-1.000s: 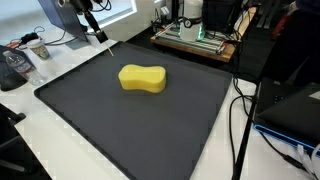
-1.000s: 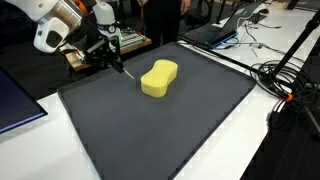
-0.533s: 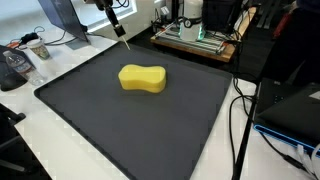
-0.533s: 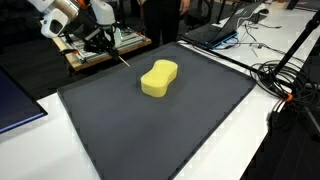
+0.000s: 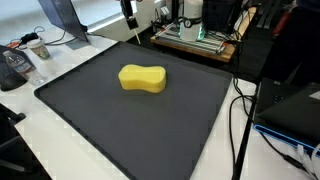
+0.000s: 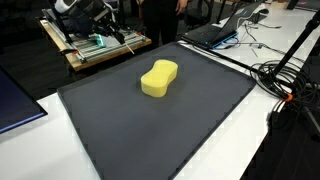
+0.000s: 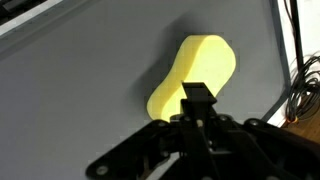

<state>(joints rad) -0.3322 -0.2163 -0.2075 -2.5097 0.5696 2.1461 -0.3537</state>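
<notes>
I get bright, even light, a soft shadow under the yellow sponge (image 5: 142,78), and blur at the near edge of my wrist view.

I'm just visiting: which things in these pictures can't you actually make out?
The gripper: the top edge of an exterior view cuts off most of it.
The thin light stick in its shut jaws: too small in both exterior views to name.
The yellow sponge: its near end is hidden behind the gripper in the wrist view.
</notes>
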